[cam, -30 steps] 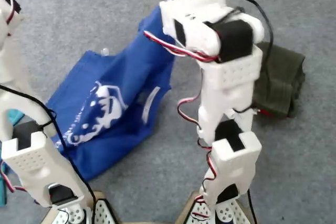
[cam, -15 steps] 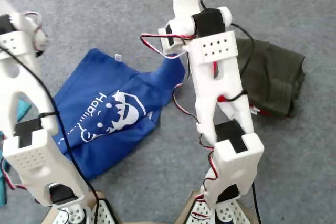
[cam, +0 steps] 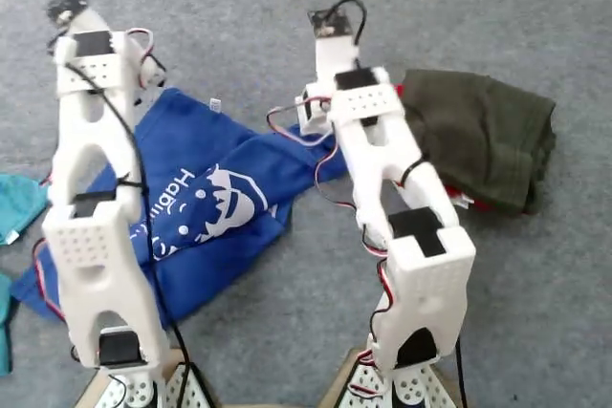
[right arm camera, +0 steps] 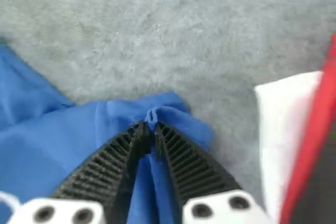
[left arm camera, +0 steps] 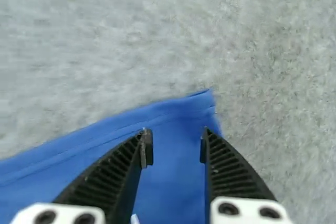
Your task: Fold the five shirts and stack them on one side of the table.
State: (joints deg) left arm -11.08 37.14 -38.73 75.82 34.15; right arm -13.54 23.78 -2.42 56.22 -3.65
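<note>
Wrist and high views, right jaws pinched tight on a little bunched-up fold of the blue printed fabric shirt (right arm camera: pixel 52 145), left jaws apart over its corner, shirt sprawled rumpled on grey felt worktop (cam: pixel 535 312), folded olive-green shirt (cam: pixel 478 136) nearby

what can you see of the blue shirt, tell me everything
The blue shirt is royal blue, thin soft cloth with a white printed graphic and lettering and a small white tag at one edge. It lies unfolded and rumpled on the grey table between the two arms, beside the folded olive-green shirt. A stitched hem runs along its edge. The right gripper is shut on a pinched fold at its edge; the left gripper is open over a corner.
</note>
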